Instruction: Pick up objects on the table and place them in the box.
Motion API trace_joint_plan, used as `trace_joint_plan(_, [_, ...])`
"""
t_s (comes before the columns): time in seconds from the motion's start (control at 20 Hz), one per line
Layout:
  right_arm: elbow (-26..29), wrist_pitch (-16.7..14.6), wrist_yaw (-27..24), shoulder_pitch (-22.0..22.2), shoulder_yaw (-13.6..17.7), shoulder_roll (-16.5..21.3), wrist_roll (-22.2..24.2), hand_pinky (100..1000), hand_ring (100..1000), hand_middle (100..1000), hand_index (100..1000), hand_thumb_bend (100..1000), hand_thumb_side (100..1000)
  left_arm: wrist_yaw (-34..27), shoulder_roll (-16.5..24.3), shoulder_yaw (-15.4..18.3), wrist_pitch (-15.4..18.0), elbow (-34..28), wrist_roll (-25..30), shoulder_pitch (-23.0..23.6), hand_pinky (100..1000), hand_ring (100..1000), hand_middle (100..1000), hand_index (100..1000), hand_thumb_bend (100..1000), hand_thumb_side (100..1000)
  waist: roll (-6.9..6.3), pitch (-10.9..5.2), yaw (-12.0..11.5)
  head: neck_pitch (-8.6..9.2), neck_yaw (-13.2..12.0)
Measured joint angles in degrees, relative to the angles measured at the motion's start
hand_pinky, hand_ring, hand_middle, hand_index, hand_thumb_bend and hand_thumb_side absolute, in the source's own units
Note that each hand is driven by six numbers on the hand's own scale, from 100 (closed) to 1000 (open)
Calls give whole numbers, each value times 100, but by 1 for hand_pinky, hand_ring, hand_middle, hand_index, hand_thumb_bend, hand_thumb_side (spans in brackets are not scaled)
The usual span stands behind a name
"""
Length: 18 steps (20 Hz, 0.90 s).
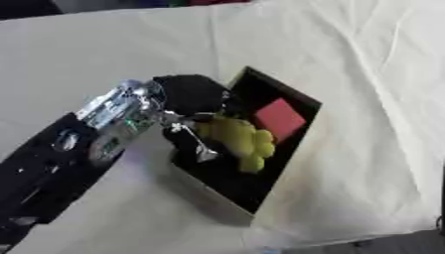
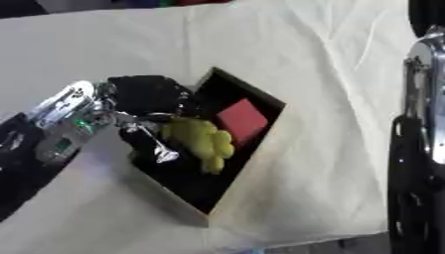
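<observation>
Cream cloth covers the table. At its middle, the yellow-green knobbly piece hangs inside the black box, fingers of the left hand curled about its nine o'clock end. A red block already lies at two o'clock. Right hand at the right edge; nothing else shows awaiting pickup.

The black left hand covers the near-left corner of the black-lined open box, its fingers blurred against the dark lining; the yellow lumpy piece hides part of the flat red block
</observation>
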State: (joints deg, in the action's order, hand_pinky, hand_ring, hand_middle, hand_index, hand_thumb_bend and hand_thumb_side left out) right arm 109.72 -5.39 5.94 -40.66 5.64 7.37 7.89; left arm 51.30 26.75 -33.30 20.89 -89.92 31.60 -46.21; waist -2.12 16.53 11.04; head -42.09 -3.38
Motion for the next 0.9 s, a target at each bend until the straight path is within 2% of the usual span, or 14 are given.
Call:
trace_joint_plan(0.05, [4,1,0,8,0,0,-1,836,770,538,721,100,901,37,0,1,15,-7,-7,0,677,776,792,906,448,660,0,-1,0,0,1])
trace_joint_plan(0.15, [13,6,0,33,1,0,-5,836,770,538,721,100,901,126,1,20,16,-45,-11,-1,681,781,795,908,457,661,-2,-14,0,0,5])
trace_joint_plan(0.4, [16,19,0,51,2,0,-17,835,769,538,720,100,902,394,9,83,-26,-179,-53,-1,682,782,791,902,413,627,-7,-46,-8,-2,23])
trace_joint_plan(0.55, [19,34,0,89,2,-1,-32,834,769,538,719,100,901,446,45,125,-53,-251,-73,-1,681,781,790,901,400,639,-18,-91,-14,-13,31])
trace_joint_plan(0.7, [36,41,0,111,2,-6,-37,834,769,539,719,100,900,403,101,192,-104,-364,-70,-1,675,775,786,898,336,624,-20,-132,-30,-15,31])
trace_joint_plan(0.9, [69,56,3,154,2,-27,-52,833,768,540,719,100,898,157,165,351,-237,-639,-45,-1,656,757,774,889,233,542,-20,-192,-44,-15,33])
